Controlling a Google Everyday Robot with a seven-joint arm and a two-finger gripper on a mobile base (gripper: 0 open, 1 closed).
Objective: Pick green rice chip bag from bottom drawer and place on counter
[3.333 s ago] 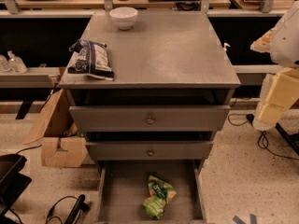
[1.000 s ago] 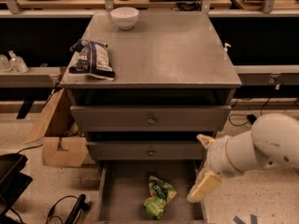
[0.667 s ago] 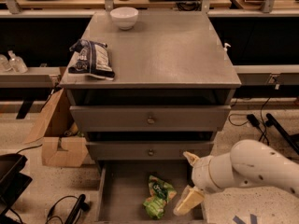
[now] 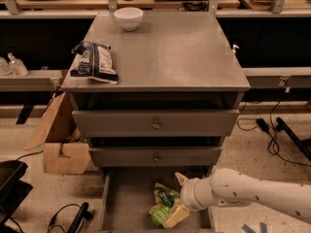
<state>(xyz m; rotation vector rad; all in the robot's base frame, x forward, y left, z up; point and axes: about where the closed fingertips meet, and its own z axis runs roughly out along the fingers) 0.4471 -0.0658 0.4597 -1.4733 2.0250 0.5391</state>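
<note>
So the crinkled green rice chip bag (image 4: 164,199) lies in the open grey bottom drawer (image 4: 127,203), with the cream two-finger gripper (image 4: 178,198) just right of it. The white bowl (image 4: 128,17) and dark striped bag (image 4: 95,61) sit up on the flat grey counter (image 4: 170,52).

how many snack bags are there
2. The dark striped bag lies on the counter near its left edge; the green rice chip bag lies in the bottom drawer, the tool at it. The upper drawers may hide more.
</note>
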